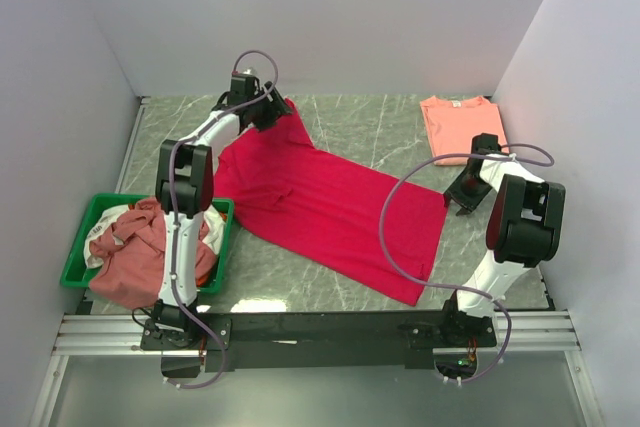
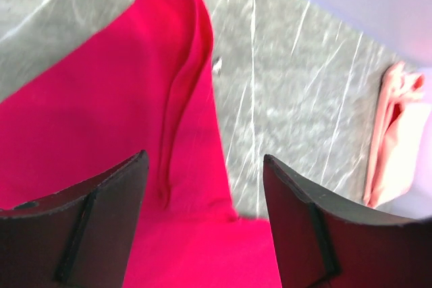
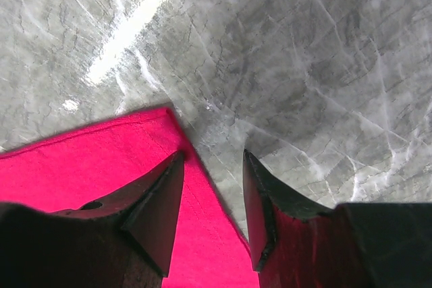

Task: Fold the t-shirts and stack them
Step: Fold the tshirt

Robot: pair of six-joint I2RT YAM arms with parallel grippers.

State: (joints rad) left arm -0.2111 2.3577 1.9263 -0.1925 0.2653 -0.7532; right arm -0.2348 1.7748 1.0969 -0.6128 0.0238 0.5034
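From my remote seat I see the left arm (image 1: 215, 132) stretched long toward the back of the tabletop (image 1: 390, 137), elbow low, wrist tipped down over the far corner of the crimson-red t-shirt (image 1: 330, 207). The left fingers (image 2: 81, 227) stand wide apart with nothing clamped between them. In the left wrist view, red cloth with a raised fold and a strip of grey marble show through the gap.

The right arm (image 1: 520, 217) is folded back on itself, upper link upright, forearm angled down and inward. Its wrist sits low by the shirt's right-hand corner. The right fingers (image 3: 152, 214) are partly apart, tips pointing down. The edge of the red cloth runs beneath the gap between them, and the cloth there lies flat on the tabletop, not pinched.

The crimson-red t-shirt is spread diagonally across the middle of the tabletop. A salmon-pink t-shirt (image 1: 462, 127) lies folded at the back right, well apart from it. At the left, a green tray (image 1: 78, 252) holds a heap of tees (image 1: 140, 247), dusty rose with some white showing.
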